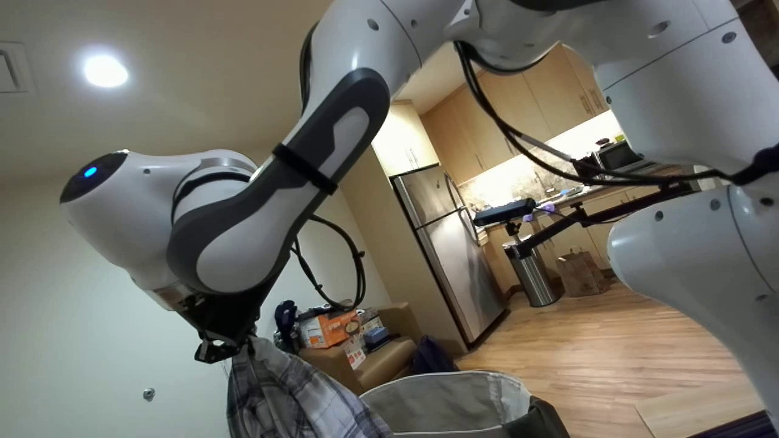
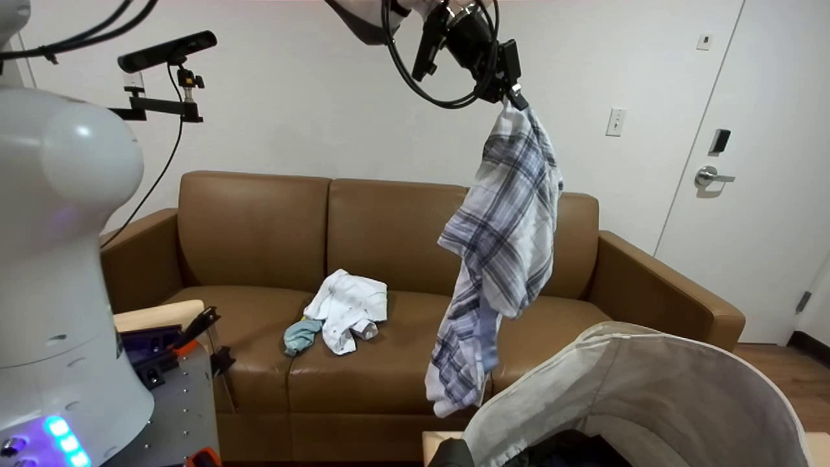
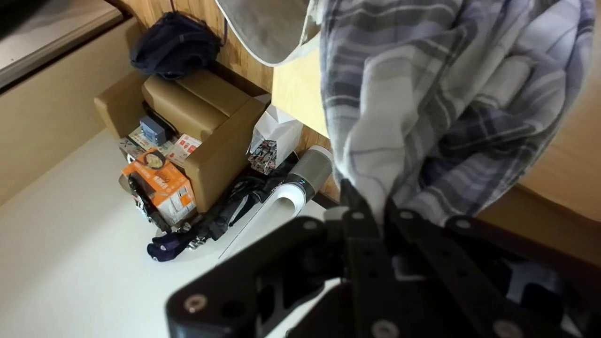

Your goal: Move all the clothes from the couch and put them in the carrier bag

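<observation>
My gripper (image 2: pixel 515 98) is shut on a plaid shirt (image 2: pixel 506 227) and holds it high in the air; the shirt hangs down in front of the couch (image 2: pixel 253 233). The wrist view shows the fingers (image 3: pixel 371 204) pinching the shirt (image 3: pixel 422 122). In an exterior view the shirt (image 1: pixel 283 389) hangs beside the carrier bag (image 1: pixel 438 398). The pale open bag (image 2: pixel 687 383) stands in front of the couch's right end, with dark cloth (image 2: pixel 570 451) inside. A white garment (image 2: pixel 353 305) and a small teal garment (image 2: pixel 302 336) lie together on the couch seat.
A camera on a mount (image 2: pixel 167 52) stands beside the robot base. A pale wooden surface (image 3: pixel 300 91) is near the bag. An armchair (image 3: pixel 225 136) with boxes, a tower fan (image 3: pixel 310 169) and a dark backpack (image 3: pixel 176 44) are further off. The couch's right armrest (image 2: pixel 674 279) is behind the bag.
</observation>
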You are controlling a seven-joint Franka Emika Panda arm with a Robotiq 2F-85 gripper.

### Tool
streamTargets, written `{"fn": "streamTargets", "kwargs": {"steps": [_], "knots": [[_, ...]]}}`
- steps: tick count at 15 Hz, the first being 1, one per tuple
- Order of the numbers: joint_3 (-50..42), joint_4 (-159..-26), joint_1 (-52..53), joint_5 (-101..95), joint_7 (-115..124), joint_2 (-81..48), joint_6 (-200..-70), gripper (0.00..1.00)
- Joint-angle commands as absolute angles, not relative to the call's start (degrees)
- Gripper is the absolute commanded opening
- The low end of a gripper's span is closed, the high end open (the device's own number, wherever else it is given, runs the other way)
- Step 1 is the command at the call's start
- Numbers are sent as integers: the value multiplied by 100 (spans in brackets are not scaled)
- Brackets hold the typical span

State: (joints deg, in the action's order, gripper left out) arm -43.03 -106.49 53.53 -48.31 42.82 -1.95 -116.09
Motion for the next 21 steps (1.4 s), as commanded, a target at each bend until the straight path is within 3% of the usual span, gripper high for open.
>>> {"fn": "streamTargets", "kwargs": {"steps": [1,6,7,14,21], "knots": [[-2911,-9560,3809,-4162,3808,-418,-11254,3],[-1212,-7868,1837,-3699,4211,-394,-9788,3],[-1766,-7499,2306,-3620,4232,-415,-9457,3],[-1756,-5306,2253,-4580,4603,-288,-6987,3],[-1788,-5463,2194,-4608,4573,-129,-7078,3]]}}
